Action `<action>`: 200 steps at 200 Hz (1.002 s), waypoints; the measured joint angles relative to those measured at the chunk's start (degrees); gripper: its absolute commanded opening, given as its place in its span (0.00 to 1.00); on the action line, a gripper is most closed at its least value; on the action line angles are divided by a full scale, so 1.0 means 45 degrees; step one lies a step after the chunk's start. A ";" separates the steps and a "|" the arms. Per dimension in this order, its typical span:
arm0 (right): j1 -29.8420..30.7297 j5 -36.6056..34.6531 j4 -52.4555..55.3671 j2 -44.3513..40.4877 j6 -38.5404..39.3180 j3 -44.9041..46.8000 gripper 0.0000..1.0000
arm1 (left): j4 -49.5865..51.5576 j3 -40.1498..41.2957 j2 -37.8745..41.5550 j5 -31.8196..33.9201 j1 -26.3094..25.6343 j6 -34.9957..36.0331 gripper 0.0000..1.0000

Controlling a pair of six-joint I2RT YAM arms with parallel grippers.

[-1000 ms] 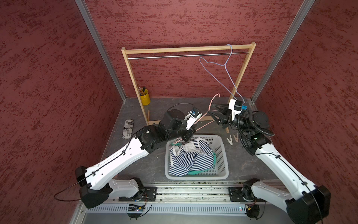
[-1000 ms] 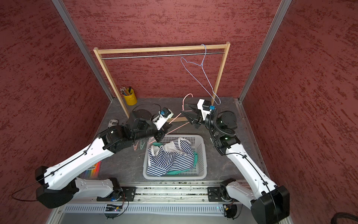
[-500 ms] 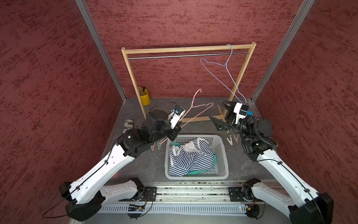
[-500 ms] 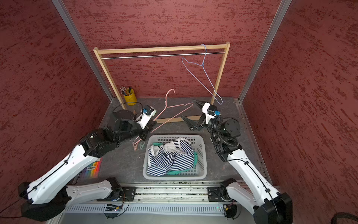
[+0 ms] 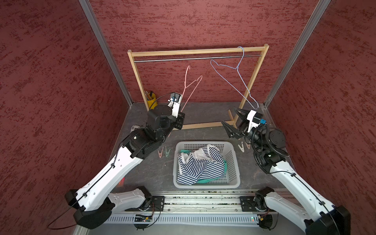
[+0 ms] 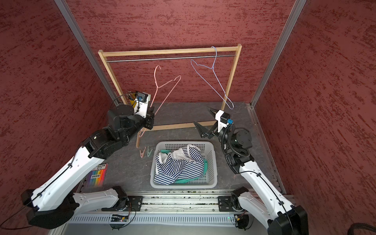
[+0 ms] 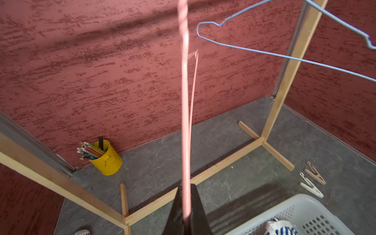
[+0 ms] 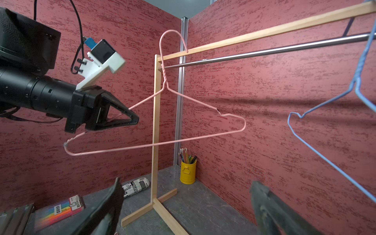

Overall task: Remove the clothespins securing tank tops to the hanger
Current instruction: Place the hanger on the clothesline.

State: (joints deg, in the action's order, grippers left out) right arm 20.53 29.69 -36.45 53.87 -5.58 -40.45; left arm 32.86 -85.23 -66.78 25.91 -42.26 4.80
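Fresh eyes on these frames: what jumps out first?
The bare pink wire hanger stands out, held aloft by the left gripper, shut on one shoulder, in front of the wooden rack. In the middle, a white basket holds the striped tank top crumpled over the teal one, clothespins lying loose on either side. The right gripper is wide open and empty near the blue hanger on the rack.
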 measured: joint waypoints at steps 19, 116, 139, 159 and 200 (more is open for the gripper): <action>0.0000 -0.0243 0.0267 -0.0112 0.0010 0.0141 0.99 | -0.0612 -0.0219 -0.0126 0.0661 0.0170 0.0151 0.00; 0.0000 -0.0894 0.0806 -0.0136 0.0102 0.0423 0.99 | -0.0393 -0.3745 -0.2501 0.0685 0.2438 0.0321 0.00; 0.0000 -0.0952 0.0850 -0.0136 0.0102 0.0549 0.99 | -0.0063 -0.4211 -0.3070 0.0228 0.2861 0.0175 0.00; 0.0000 -0.1020 0.0937 -0.0160 0.0107 0.0622 0.99 | 0.0083 -0.4323 -0.3322 -0.0112 0.3123 -0.0019 0.00; 0.0000 -0.1248 0.1292 -0.0243 0.0155 0.0627 0.99 | 0.0257 -0.4158 -0.3565 -0.0767 0.3449 -0.0544 0.00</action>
State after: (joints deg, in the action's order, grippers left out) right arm 20.53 24.08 -30.63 52.77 -4.89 -37.63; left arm 34.02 -103.94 -82.83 22.46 -26.74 2.35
